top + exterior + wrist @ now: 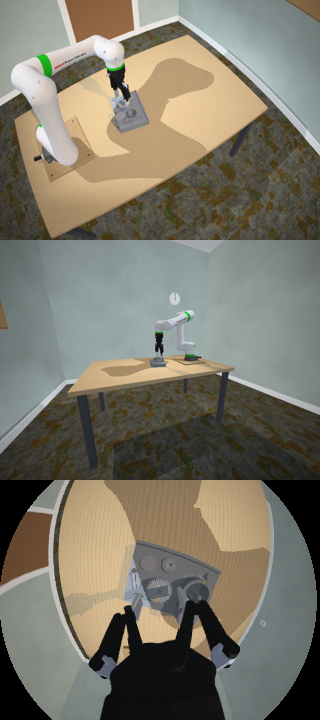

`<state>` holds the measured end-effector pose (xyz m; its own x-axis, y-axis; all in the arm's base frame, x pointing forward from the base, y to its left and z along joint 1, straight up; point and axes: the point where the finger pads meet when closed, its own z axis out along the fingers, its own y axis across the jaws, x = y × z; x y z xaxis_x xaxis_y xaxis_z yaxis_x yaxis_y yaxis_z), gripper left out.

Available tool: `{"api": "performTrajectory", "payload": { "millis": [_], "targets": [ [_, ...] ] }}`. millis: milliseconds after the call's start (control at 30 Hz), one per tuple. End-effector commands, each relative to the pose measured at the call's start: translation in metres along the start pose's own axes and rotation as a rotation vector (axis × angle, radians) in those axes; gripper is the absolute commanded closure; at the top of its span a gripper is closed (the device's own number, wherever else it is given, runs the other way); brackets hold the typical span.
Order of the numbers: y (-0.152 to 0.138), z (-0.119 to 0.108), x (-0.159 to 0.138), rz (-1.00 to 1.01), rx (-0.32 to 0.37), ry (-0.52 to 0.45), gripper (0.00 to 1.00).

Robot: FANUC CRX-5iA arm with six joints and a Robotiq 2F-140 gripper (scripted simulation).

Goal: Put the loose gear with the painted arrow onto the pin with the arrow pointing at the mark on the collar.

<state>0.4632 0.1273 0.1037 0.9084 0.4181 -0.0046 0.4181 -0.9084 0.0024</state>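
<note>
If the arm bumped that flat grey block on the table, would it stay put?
Likely slides: the flat grey block rests unfastened on the smooth wooden table. Being low and wide, it probably wouldn't tip.
</note>
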Motion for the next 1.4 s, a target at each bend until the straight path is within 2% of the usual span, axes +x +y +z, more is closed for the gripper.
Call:
{"api": "performTrajectory", "payload": {
  "millis": [0,500,1367],
  "targets": [
    [0.0001,0.0020,0.0002,0.000,0.000,0.000,0.47],
    [0.0003,0.0097,0.0002,0.000,0.000,0.000,0.47],
    [0.0003,0.0102,0.0002,0.000,0.000,0.000,0.47]
  ]
}}
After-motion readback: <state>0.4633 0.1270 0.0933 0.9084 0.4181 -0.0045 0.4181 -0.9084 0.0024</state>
